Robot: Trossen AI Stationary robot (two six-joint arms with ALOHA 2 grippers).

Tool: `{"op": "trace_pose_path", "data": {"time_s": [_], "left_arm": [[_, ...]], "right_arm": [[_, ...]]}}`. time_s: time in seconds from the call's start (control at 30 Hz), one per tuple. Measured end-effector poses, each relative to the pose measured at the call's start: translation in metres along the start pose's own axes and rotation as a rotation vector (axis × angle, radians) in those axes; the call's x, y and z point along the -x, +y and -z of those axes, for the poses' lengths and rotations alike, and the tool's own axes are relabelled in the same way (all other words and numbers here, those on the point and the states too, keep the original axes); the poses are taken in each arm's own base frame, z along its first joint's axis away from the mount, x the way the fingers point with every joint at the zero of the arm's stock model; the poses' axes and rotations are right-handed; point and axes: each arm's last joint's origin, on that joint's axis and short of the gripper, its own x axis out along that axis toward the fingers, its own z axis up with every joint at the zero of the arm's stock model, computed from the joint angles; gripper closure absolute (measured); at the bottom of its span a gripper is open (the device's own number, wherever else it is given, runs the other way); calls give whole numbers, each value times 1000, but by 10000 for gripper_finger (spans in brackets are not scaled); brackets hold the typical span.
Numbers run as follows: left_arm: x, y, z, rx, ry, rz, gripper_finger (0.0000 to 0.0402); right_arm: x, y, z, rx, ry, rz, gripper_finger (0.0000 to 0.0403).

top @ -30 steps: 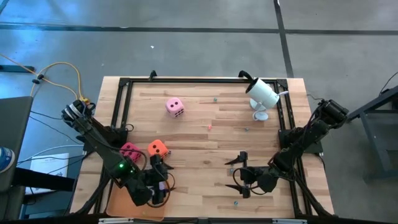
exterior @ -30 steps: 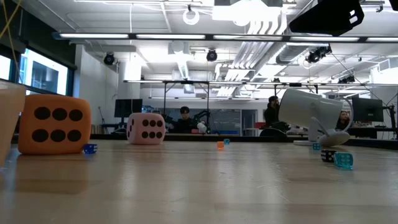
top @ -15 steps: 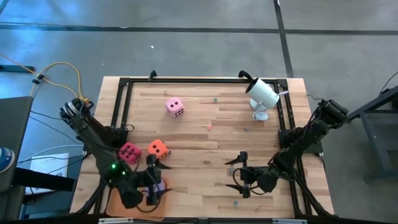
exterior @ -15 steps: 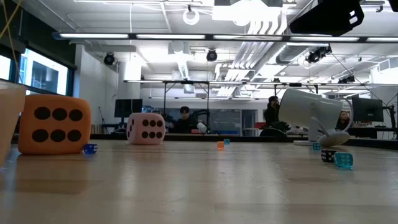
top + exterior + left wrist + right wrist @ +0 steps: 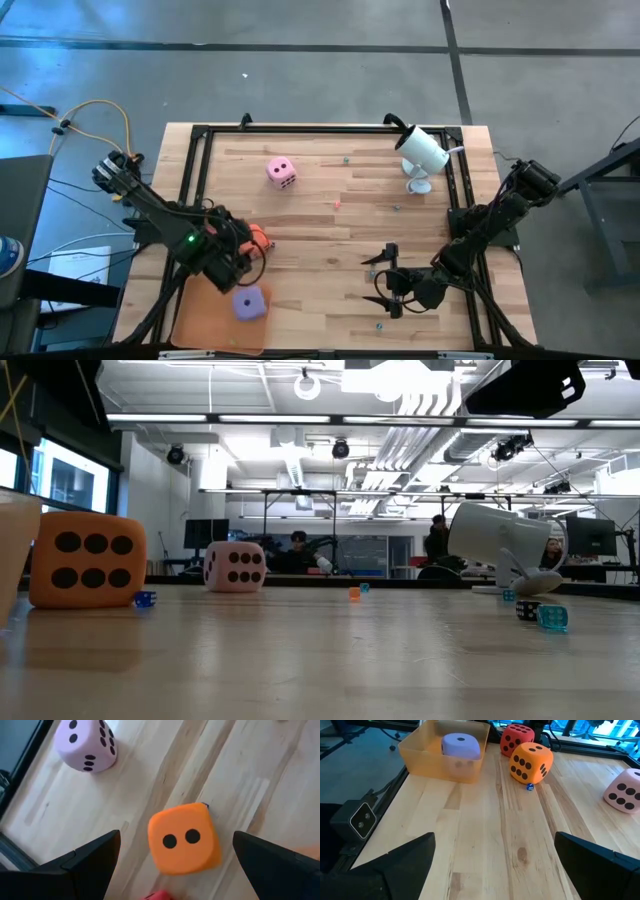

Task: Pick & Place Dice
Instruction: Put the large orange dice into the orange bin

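The orange die (image 5: 259, 238) rests on the wooden table, left of centre. My left gripper (image 5: 246, 256) hovers open above it; in the left wrist view its fingers stand on either side of the orange die (image 5: 184, 837) without touching it. The purple die (image 5: 249, 302) lies in the orange tray (image 5: 198, 312). In the right wrist view the magenta die (image 5: 516, 737) stands beside the orange die (image 5: 531, 762); my left arm hides it from above. The light pink die (image 5: 281, 171) sits farther back. My right gripper (image 5: 385, 279) waits open at the near right.
A white tilted device (image 5: 421, 151) on a small stand sits at the far right corner. Tiny coloured dice (image 5: 551, 618) lie scattered on the table. A black frame (image 5: 195, 165) borders the tabletop. Bare wood lies between the two grippers.
My left gripper has swung from over the tray toward the table's far edge and now hangs above the orange die, tipped differently than before. The purple die stays in the tray, now uncovered. My right arm has kept still.
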Motion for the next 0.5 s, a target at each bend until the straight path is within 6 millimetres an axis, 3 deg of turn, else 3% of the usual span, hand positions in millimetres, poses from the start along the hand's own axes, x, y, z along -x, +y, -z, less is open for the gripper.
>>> {"op": "trace_pose_path", "data": {"time_s": [0.17,0.33,0.5], "left_arm": [[-5,2,-5,226,60,7,27],[-14,8,-11,429,305,33,27],[-26,19,-25,469,398,34,27]], "right_arm": [[0,0,0,0,0,0,4],[0,0,0,0,0,0,4],[0,0,0,-1,0,0,4]]}}
